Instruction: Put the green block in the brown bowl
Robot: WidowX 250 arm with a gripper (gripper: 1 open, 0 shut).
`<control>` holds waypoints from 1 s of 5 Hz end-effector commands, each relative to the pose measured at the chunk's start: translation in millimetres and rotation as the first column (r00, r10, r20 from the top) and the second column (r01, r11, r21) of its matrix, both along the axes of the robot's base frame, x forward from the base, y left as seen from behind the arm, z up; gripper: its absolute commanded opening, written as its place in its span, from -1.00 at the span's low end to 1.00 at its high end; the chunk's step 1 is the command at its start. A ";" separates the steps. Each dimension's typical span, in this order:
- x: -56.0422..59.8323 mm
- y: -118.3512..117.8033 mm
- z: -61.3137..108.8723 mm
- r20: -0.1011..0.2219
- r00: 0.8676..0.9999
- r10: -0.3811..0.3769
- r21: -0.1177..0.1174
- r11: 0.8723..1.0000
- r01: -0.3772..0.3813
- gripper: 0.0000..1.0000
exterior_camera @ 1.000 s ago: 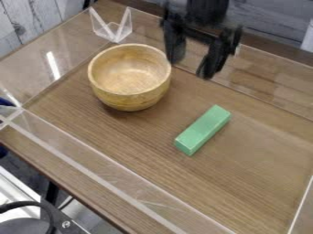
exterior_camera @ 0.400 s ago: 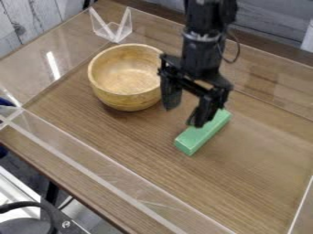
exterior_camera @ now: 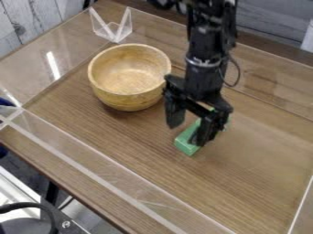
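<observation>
A black robot arm with grey-white sections (exterior_camera: pixel 210 44) reaches down from the top of the view over a brown wooden table (exterior_camera: pixel 123 151). Its dark two-fingered gripper (exterior_camera: pixel 193 128) is low over a small, matte, bright green rectangular block (exterior_camera: pixel 186 144), the jaws spread wide with one finger to each side of the block. Whether either finger touches it cannot be told.

The block lies flat on the table, a little below and right of the middle of the view. Its long axis runs roughly from seven o'clock to one o'clock, and the gripper hides part of it. From the block, a round, light-brown wooden bowl with a thick rim (exterior_camera: pixel 101 95) sits toward ten o'clock, apart from it. Beyond the bowl, near eleven o'clock in the view, stands a small clear object with pointed corners (exterior_camera: pixel 112 26).

The block looks light and stiff, perhaps wood or hard plastic, and unlikely to break. Its matte faces should grip fairly well, though smooth sides could let it slip or turn if pinched near one end. The best hold is probably across its narrow width, at mid-length, fingers flat on the two long sides. The grasp seems the step in hand; lifting and carrying to the bowl remain.
</observation>
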State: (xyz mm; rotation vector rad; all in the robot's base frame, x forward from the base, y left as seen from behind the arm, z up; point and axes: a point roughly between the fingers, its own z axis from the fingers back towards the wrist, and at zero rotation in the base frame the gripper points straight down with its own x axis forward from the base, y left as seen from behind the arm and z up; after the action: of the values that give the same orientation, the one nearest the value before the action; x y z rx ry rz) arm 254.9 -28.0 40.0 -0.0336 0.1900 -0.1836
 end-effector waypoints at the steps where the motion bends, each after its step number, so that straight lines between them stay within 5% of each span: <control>1: 8.7 -3.3 -0.5 0.033 0.999 -0.010 -0.011 1.000 0.010 1.00; 5: 10.4 -5.6 -0.4 0.063 0.998 -0.009 -0.029 1.000 0.011 1.00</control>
State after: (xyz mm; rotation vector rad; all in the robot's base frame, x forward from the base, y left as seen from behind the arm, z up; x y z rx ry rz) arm 257.6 -32.0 25.7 -0.0558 0.1845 -0.1927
